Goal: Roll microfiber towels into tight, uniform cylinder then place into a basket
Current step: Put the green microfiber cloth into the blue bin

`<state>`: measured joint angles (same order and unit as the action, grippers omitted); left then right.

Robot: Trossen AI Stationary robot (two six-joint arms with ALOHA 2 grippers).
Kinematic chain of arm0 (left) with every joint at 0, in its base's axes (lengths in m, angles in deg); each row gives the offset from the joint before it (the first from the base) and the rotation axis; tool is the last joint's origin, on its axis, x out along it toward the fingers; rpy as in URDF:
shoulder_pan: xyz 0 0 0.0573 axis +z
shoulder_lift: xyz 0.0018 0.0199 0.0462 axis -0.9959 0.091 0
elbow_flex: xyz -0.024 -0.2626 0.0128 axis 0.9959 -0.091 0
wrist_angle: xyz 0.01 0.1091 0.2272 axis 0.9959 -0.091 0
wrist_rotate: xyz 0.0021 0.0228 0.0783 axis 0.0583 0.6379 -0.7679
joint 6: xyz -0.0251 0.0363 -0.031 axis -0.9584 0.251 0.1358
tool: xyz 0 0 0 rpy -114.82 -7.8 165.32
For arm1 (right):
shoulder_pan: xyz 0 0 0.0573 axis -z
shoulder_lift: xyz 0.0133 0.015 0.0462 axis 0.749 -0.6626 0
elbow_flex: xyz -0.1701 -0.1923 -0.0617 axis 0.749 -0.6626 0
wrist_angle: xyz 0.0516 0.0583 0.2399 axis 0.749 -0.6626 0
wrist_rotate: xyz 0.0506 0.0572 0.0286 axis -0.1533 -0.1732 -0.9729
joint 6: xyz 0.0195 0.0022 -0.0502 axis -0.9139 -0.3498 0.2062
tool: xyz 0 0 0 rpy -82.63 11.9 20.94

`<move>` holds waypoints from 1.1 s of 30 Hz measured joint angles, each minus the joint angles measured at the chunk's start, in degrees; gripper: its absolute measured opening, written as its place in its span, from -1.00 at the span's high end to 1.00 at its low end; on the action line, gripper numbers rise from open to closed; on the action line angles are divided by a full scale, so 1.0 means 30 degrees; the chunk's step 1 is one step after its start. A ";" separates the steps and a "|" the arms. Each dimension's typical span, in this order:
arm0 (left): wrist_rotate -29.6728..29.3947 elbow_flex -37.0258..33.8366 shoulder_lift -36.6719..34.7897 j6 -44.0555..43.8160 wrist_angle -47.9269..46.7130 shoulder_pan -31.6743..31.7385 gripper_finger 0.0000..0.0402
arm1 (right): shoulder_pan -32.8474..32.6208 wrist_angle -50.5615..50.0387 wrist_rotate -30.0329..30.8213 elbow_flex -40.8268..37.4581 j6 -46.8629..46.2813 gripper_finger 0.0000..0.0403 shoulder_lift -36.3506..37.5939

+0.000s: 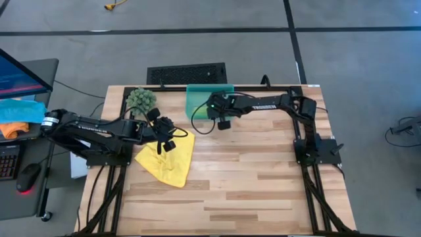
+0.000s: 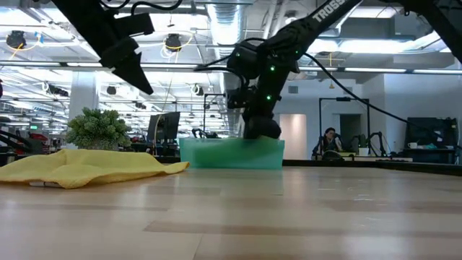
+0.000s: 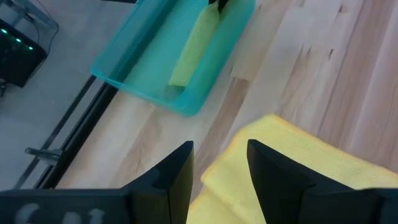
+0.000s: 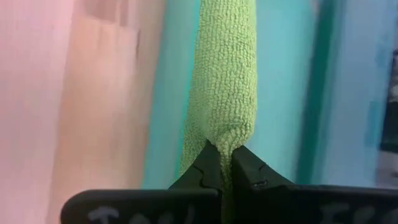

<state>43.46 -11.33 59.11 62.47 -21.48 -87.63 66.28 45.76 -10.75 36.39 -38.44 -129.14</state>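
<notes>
- Lime-green rolled towel (image 4: 224, 81) lies in the teal basket (image 1: 197, 105) at top centre of the high view, pinched by the right gripper (image 4: 225, 163).
- Yellow towel (image 1: 168, 158) lies unrolled left of centre.
- Left gripper (image 3: 219, 163) hovers above the yellow towel, fingers apart.

Robotics lab: exposed ceiling ducts (image 2: 224, 18), workstations beyond.

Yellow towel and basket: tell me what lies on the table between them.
Nothing: between the yellow towel and the basket there is only bare wooden table, shown in the left wrist view.
</notes>
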 joint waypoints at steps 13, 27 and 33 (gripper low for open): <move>0.0000 -0.0007 0.0000 0.0021 -0.0139 0.0000 0.28 | -0.0082 -0.0391 -0.0433 0.0000 0.0404 0.82 0.0000; 0.0000 -0.0007 0.0000 0.0028 -0.0164 0.0000 0.28 | -0.0305 -0.0376 -0.0422 0.0000 0.1461 0.30 0.0007; 0.0000 -0.0007 0.0000 0.0028 -0.0172 0.0000 0.28 | -0.0312 -0.0388 -0.0377 -0.0007 0.1348 0.10 0.0007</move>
<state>43.46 -11.35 59.11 62.55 -21.99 -87.63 65.34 44.60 -11.89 36.37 -34.39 -129.12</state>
